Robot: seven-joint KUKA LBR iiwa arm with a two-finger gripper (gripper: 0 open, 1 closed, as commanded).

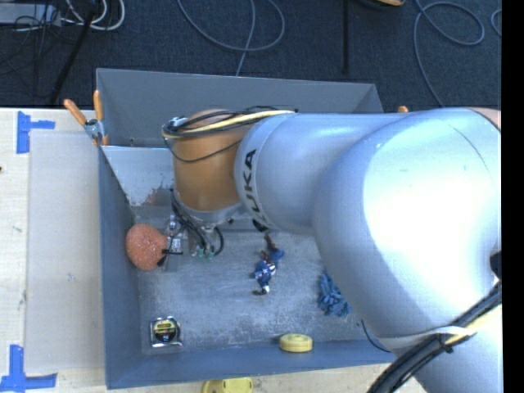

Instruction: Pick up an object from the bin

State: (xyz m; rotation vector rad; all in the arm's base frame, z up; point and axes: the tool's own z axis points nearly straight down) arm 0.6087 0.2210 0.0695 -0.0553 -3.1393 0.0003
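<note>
A round orange-pink spongy ball point(144, 246) lies at the left side of the bin floor. My gripper point(175, 244) hangs low just to the right of the ball, its dark tip right against the ball's edge. A small blue figure point(264, 271) lies on the floor to the right of the gripper, apart from it.
A crumpled blue thing point(331, 295) lies further right, partly under the arm. A flat yellow disc point(295, 343) rests by the front wall, and a small tape measure point(164, 331) sits in the front left corner. The big grey arm covers the bin's right side.
</note>
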